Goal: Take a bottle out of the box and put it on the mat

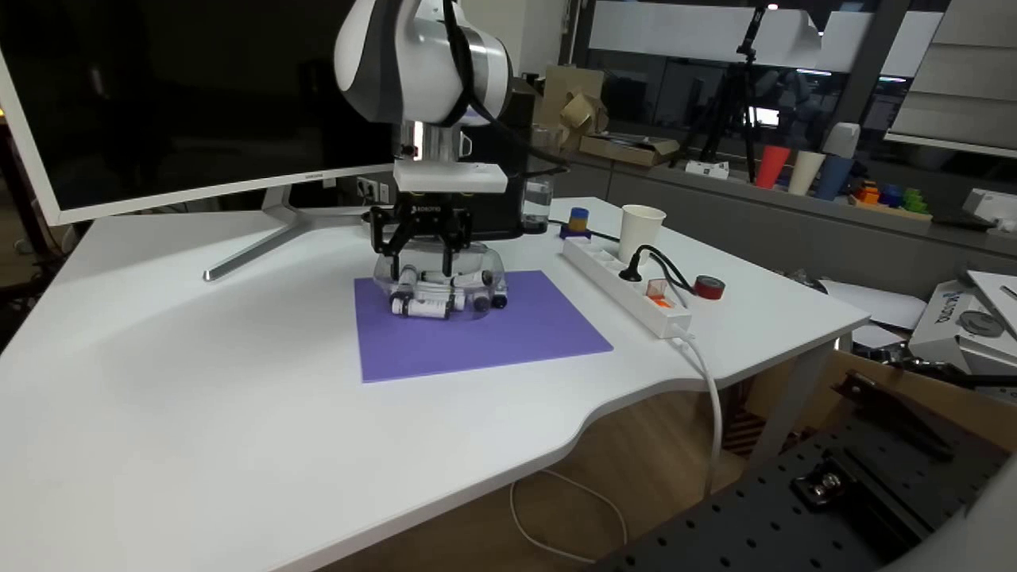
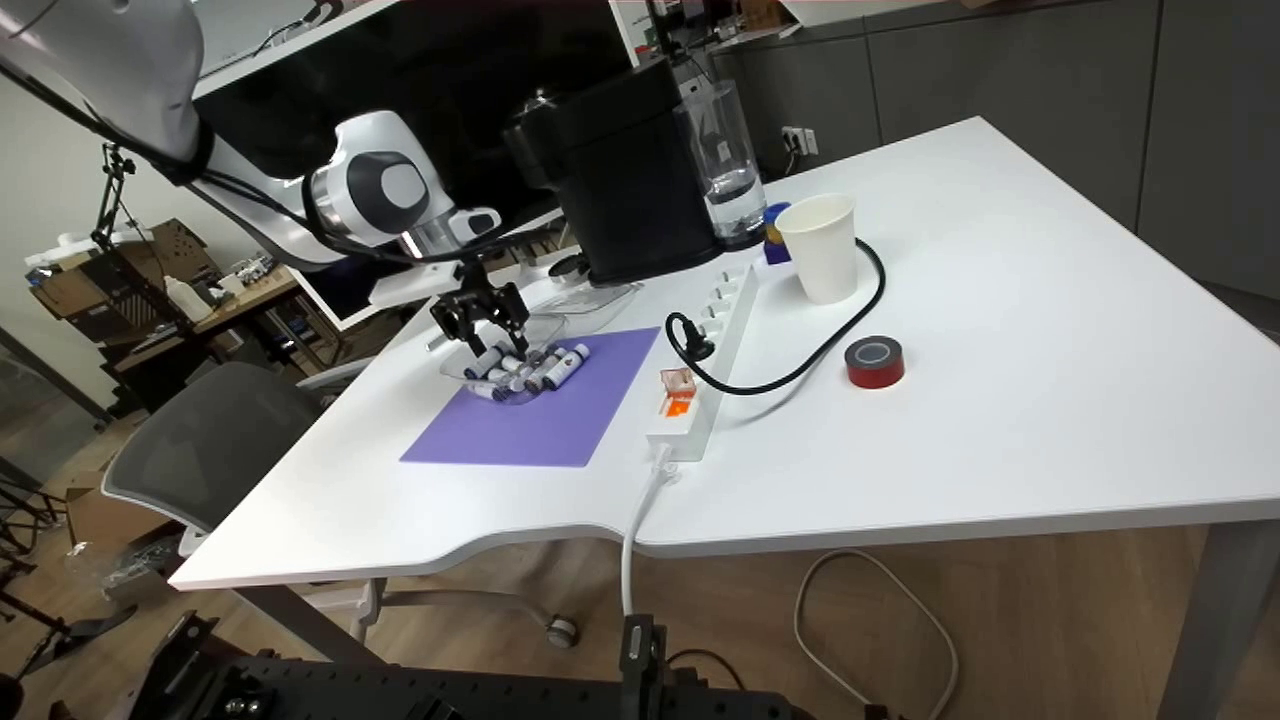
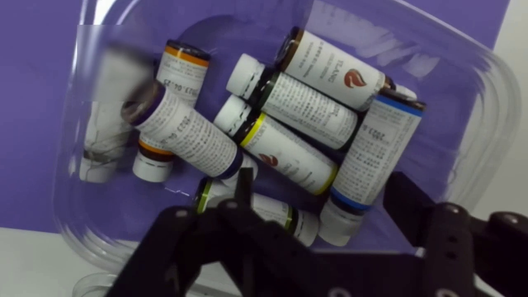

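The bottles lie in a clear plastic box (image 3: 501,103), which stands on the purple mat (image 1: 493,342). In the wrist view several small white-labelled bottles lie on their sides. One has blue bands (image 3: 373,152), one yellow bands (image 3: 291,152), one green bands (image 3: 268,208) and one dark purple bands (image 3: 189,132). My gripper (image 3: 321,177) is open and points down at the bottles. Its fingers stand wide apart either side of the blue-banded bottle's cap end and hold nothing. The left finger hides part of the green-banded bottle. In both exterior views the gripper (image 1: 421,266) (image 2: 500,345) is at the box.
A large monitor (image 1: 199,79) stands behind the arm. A tall black container (image 2: 640,180) and a glass with water (image 2: 735,190) are at the back. A clear lid (image 2: 600,305) lies behind the mat. A power strip (image 1: 628,290), a paper cup (image 1: 639,230) and a tape roll (image 1: 709,287) are beside it.
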Controlling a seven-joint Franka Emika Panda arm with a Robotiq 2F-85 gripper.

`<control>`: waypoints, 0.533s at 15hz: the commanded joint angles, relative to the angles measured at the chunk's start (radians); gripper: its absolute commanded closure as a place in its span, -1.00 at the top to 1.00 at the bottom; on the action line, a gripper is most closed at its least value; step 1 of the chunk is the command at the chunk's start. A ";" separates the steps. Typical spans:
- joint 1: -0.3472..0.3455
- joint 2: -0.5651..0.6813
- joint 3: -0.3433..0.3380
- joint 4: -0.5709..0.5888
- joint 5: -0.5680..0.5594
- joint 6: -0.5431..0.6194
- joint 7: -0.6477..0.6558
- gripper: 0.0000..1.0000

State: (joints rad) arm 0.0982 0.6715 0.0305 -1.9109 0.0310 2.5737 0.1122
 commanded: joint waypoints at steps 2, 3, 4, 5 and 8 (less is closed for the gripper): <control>0.015 0.017 0.000 0.039 -0.003 -0.032 0.009 -0.11; 0.017 0.016 0.002 0.039 -0.002 -0.032 0.008 -0.27; 0.018 0.014 0.003 0.038 -0.001 -0.032 0.006 -0.38; 0.018 0.011 0.005 0.037 0.000 -0.031 0.005 -0.54; 0.019 -0.009 0.003 0.024 -0.001 -0.028 0.005 -0.94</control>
State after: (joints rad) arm 0.1174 0.6778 0.0336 -1.8966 0.0311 2.5725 0.1119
